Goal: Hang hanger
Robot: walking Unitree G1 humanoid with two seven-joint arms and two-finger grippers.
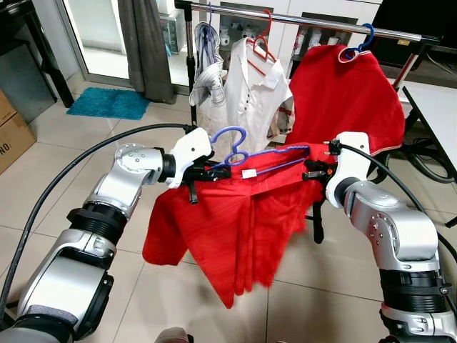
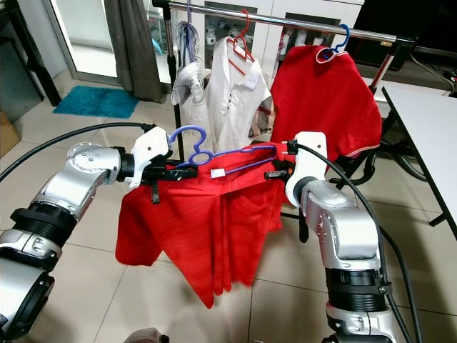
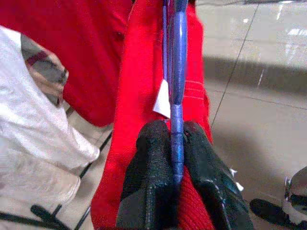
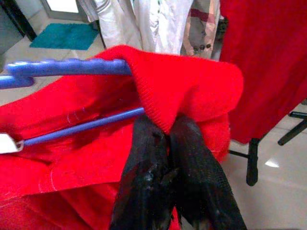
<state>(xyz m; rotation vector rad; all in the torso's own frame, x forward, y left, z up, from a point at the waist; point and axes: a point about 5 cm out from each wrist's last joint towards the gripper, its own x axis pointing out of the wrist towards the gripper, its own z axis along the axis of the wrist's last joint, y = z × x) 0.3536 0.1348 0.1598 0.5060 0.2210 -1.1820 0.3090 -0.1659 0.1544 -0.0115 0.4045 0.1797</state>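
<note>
The blue hanger [image 1: 268, 155] is held level between the two arms, in front of the clothes rail [image 1: 314, 21] and below it, with red shorts on it and hanging toward the tiled floor [image 1: 64, 150]; its hook [image 1: 230, 139] stands up near the left end. The left gripper [image 1: 214, 173] is clamped on the hanger's bar at that end, its fingers [image 3: 153, 158] pinching the blue plastic in the left wrist view; the right gripper [image 1: 314, 171] is closed on the shorts' red waistband at the other end, where the fabric folds over the hanger.

The step in hand looks like lifting the hook to the rail. A white shirt [image 1: 250, 93] and a red shirt [image 1: 346, 93] already hang there, with a gap between them; aiming the hook at that gap seems wise. Both arms should rise together so the hanger stays level and the shorts do not slide off; the hook must clear the rail's top before lowering; the right grip, being on cloth, could slip if pulled sideways.
</note>
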